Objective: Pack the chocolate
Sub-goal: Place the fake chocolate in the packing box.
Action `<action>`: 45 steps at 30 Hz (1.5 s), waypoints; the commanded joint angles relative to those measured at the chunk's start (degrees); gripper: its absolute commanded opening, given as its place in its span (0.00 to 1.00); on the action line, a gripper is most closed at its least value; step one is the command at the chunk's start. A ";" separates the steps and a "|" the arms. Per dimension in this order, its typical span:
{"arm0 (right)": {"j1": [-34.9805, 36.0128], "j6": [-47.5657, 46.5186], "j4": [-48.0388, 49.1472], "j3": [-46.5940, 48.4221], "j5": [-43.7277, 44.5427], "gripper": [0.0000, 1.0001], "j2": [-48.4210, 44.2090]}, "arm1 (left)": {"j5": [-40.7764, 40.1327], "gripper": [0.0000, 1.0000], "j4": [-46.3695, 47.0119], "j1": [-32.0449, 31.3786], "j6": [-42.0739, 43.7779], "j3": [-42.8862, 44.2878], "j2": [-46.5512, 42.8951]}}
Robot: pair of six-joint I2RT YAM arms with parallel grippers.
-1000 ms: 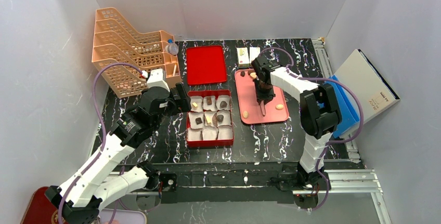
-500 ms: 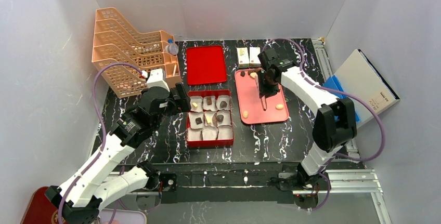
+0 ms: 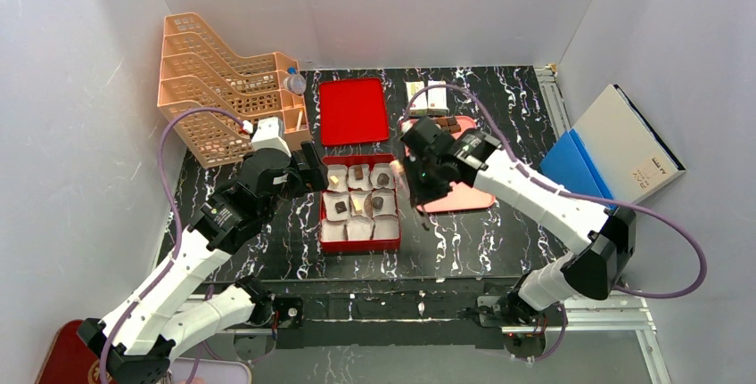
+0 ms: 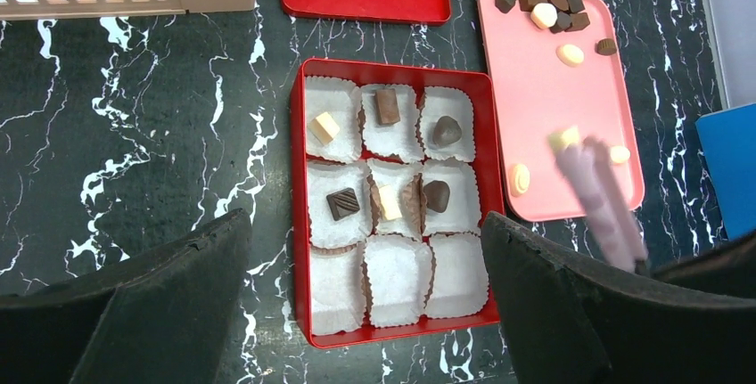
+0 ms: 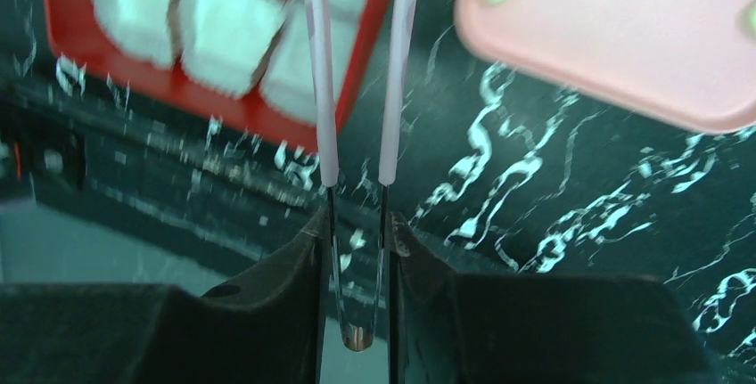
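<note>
Chocolate [image 4: 387, 106]: six pieces lie in the box [image 4: 297, 179], filling six of its nine cups [image 4: 392, 281]. Right of the box, the tray [image 4: 535, 90] carries a far cluster and four loose pieces. The left gripper [image 4: 364, 224] gapes wide above the box. The right gripper [image 5: 357, 219] clamps tweezers [image 5: 318, 90]. Its own view crops their tips; the left wrist view shows them blurred around one pale piece.
</note>
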 commanded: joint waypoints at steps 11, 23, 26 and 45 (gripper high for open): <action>19.23 13.14 -7.84 1.44 4.25 0.01 -1.02 | 1.29 0.98 0.38 -0.14 -1.84 0.53 -0.47; 19.92 14.19 -4.96 -3.11 2.38 0.03 -0.99 | 0.77 0.98 -1.30 -0.13 -1.73 0.91 -1.01; 20.16 14.54 -4.32 -4.32 1.71 0.03 -1.08 | 0.76 0.98 -1.30 -0.11 -1.72 0.80 -0.84; 20.41 14.05 -2.06 -6.16 0.91 0.14 -0.13 | 0.62 0.98 -1.56 -0.13 -2.12 -0.14 -1.27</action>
